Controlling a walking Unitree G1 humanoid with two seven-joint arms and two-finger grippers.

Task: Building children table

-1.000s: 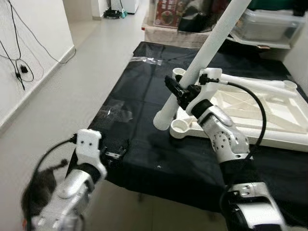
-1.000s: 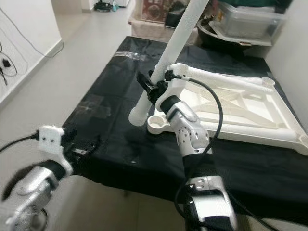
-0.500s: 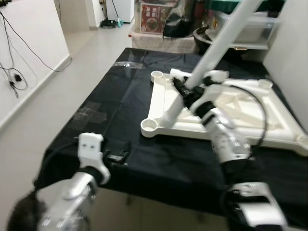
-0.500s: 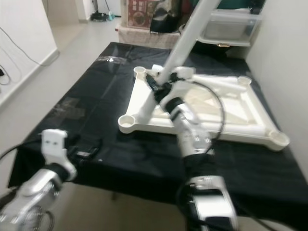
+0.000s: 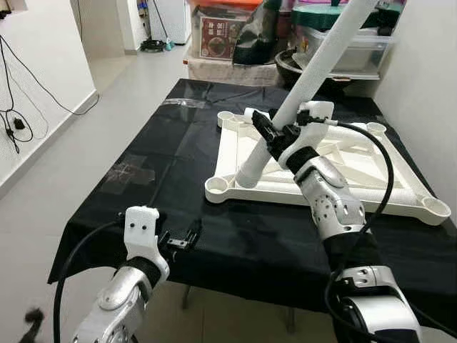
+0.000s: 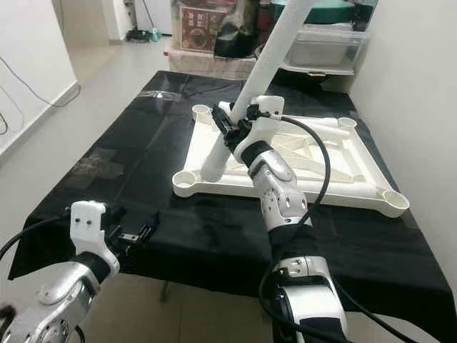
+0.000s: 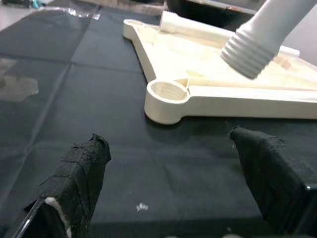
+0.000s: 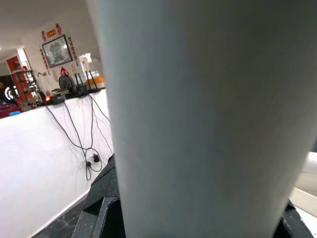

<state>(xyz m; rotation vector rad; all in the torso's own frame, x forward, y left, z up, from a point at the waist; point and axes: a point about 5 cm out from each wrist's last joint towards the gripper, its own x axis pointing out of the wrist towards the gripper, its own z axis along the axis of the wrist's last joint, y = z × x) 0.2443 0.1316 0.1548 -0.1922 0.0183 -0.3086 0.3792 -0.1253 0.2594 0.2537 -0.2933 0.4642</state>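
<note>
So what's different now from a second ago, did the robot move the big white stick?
Yes, the leg moved right, and the camera moved too. The right gripper still holds the white table leg tilted, its threaded end hanging near the corner socket of the upside-down tabletop, not screwed in. The left gripper stays open and low over the black cloth.

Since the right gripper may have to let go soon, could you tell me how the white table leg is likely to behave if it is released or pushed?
The table leg is a long round tube held tilted by the right gripper, so it would probably topple and roll. It looks like stiff, smooth plastic, likely light and a bit slippery. Its threaded end hangs above the tabletop frame, not yet in a corner socket.
</note>
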